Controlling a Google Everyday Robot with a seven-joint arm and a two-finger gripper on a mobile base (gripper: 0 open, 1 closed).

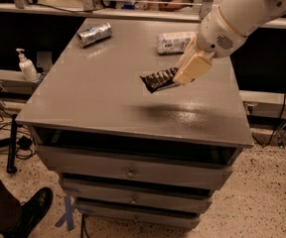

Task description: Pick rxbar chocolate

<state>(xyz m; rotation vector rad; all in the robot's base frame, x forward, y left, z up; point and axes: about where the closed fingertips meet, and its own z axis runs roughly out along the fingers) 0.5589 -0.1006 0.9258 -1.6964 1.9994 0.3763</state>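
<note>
The rxbar chocolate (pixel 157 80), a flat bar in a black glossy wrapper with white lettering, hangs in the air above the grey table top (pixel 98 93). My gripper (pixel 183 76) with cream fingers is shut on the bar's right end and holds it clear of the surface, over the table's middle right. The bar's shadow lies on the table below it. The white arm reaches in from the upper right.
A silver can (pixel 94 34) lies on its side at the table's back left. A clear white-labelled bottle (pixel 175 42) lies at the back right. A soap dispenser (pixel 27 67) stands on a ledge to the left. Drawers sit under the table top. A person's shoe (pixel 31 209) is at bottom left.
</note>
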